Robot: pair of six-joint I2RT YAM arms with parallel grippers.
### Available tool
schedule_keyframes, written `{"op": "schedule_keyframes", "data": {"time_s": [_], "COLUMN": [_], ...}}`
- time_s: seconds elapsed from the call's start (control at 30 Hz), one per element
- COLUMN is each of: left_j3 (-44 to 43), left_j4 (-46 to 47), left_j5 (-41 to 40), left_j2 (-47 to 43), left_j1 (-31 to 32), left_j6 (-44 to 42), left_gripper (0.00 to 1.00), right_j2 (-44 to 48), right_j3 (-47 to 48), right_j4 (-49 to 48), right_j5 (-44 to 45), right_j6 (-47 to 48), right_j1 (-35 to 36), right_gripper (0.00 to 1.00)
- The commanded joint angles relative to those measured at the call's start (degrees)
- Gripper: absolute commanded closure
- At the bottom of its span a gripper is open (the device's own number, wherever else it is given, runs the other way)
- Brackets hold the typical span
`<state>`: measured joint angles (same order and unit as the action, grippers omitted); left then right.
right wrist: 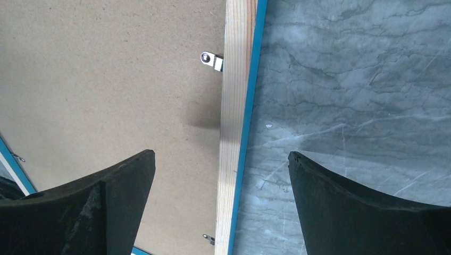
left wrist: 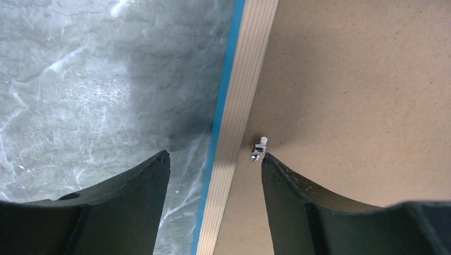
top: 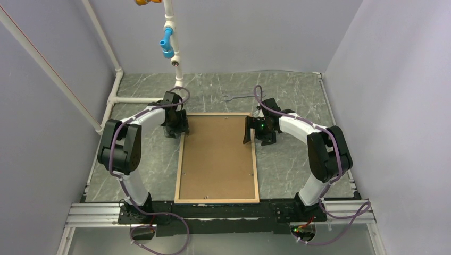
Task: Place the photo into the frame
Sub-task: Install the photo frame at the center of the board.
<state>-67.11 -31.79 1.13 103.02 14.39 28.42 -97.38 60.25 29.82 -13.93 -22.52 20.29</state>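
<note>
Two robot arms reach over a picture frame (top: 217,201) lying face down in the middle of a grey marbled desk (top: 298,95), its pale wooden back turned up and a thin line of blue showing along its outer edges. A plain brown backing board (top: 215,154) fills the opening. The left end effector (left wrist: 214,155) hovers with its black fingers (left wrist: 133,202) spread, the frame's long left rail running between them: one finger is over the bare desk, the other over the board. A small silver metal tab (left wrist: 259,147) sits at the rail's inner edge, just beside the tip of the board-side finger. Across the frame, the right end effector (right wrist: 221,153) is spread wider, the right rail passing between its fingers in the same way, with board under one and desk under the other. A second silver clip (right wrist: 211,59) lies on the board against the rail, well ahead of those fingertips. Neither end effector holds anything. Beyond both of them, at the far edge of the desk, stands a white pipe post (top: 175,58) with a blue fitting.
</note>
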Motion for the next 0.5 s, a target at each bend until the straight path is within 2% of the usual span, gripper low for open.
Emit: {"op": "schedule_keyframes", "data": {"time_s": [0.0,0.3,0.4,0.47], "left_j3": [-2.11,-6.34,-6.38,-6.12], "left_j4": [0.16,-3.36,-3.14,-2.49], "left_j5": [-0.95,-6.89,-6.80,-6.14], "left_j2": [0.90,5.84,6.46,6.57], "left_j1": [1.38,3.40,3.43,3.43], "left_j6": [-1.07,0.33,0.83,0.92], "left_gripper": [0.33,0.37,0.42,0.50], "right_j2": [1.60,1.42,1.49,1.50], "right_j3": [-0.40,-0.65,-0.82,-0.76], "right_j4": [-2.01,-1.62,-1.61,-1.44], "right_j5": [-0.66,-0.37,-0.37,-0.33], "right_j6": [-0.50,-0.15,0.05,0.19], "right_j1": [-0.13,-0.08,-0.05,-0.11], "right_gripper": [0.03,0.02,0.02,0.03]}}
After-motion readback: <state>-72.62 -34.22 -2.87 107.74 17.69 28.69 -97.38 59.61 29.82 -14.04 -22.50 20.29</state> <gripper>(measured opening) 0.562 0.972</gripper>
